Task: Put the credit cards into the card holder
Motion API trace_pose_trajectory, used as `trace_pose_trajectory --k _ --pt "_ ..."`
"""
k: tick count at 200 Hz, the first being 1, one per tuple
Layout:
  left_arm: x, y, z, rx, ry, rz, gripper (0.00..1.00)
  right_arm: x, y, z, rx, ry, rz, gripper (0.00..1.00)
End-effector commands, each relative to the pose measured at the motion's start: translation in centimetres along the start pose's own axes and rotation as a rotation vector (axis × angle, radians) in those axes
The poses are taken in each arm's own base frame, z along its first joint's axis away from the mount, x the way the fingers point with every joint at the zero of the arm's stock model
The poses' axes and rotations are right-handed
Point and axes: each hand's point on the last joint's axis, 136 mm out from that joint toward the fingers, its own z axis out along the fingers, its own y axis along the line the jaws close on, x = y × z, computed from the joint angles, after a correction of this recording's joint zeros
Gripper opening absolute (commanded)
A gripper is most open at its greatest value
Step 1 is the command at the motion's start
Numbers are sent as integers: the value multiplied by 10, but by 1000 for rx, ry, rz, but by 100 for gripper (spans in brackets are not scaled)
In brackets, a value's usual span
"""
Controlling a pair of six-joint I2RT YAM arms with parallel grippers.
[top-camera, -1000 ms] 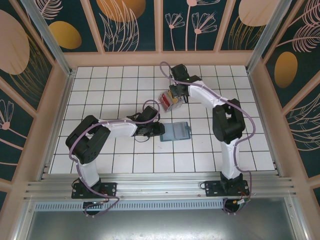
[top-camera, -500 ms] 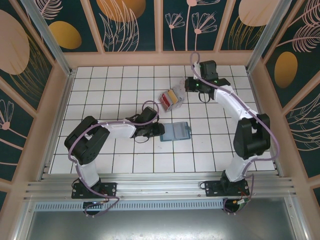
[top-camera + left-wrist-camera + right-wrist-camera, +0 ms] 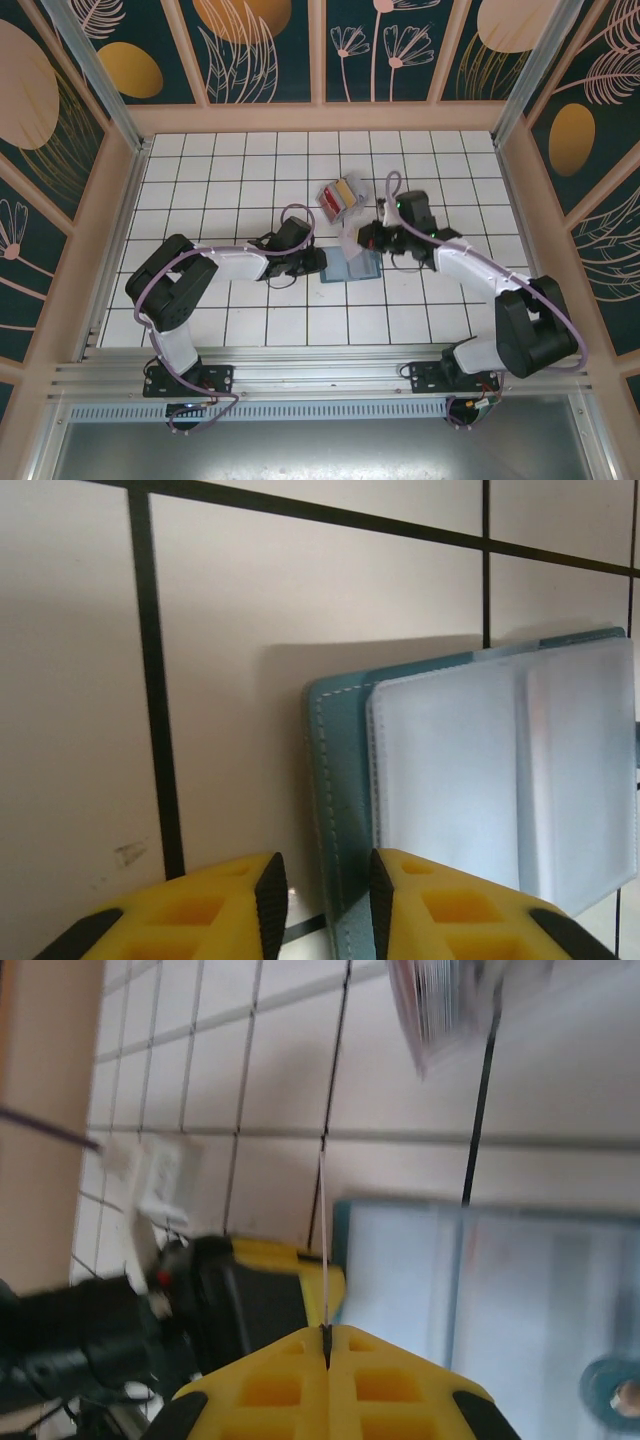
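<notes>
The card holder (image 3: 355,266) lies open on the tiles, teal cover down and pale clear pages up (image 3: 500,780). My left gripper (image 3: 318,262) sits low at its left edge, fingers slightly apart and open, with the teal cover's edge (image 3: 338,810) running between them (image 3: 322,890). My right gripper (image 3: 362,238) hovers just behind the holder, shut on one thin pale card (image 3: 349,238), seen edge-on (image 3: 323,1240) above its fingertips (image 3: 327,1332). The holder's pages (image 3: 520,1280) lie under it. Red and yellow credit cards (image 3: 338,194) stand in a small clear box.
The clear box (image 3: 348,203) stands about one tile behind the holder and is blurred at the top of the right wrist view (image 3: 450,1000). The left arm's wrist (image 3: 240,1300) lies close beside the right fingers. White tiled floor (image 3: 220,170) spreads out inside wooden walls.
The right arm left the clear box, swung out to the back right, then came down toward the holder's far edge with a pale card. The left gripper stayed at the holder's edge.
</notes>
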Motion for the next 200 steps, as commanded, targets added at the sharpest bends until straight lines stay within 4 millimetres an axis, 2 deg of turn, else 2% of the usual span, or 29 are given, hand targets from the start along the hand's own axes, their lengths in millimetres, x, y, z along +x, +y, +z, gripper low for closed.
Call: trace_pose_trajectory --k 1,34,125,200 --pt "45 53 28 -137 134 -36 31 11 -6 10 -17 -52 67 0" --pt "46 55 27 -151 138 -29 31 22 -27 13 37 -71 85 0" --pt "46 56 32 -159 148 -32 31 24 -44 11 43 -78 113 0" --pt "44 53 34 -152 150 -32 31 33 -48 26 21 -20 122 0"
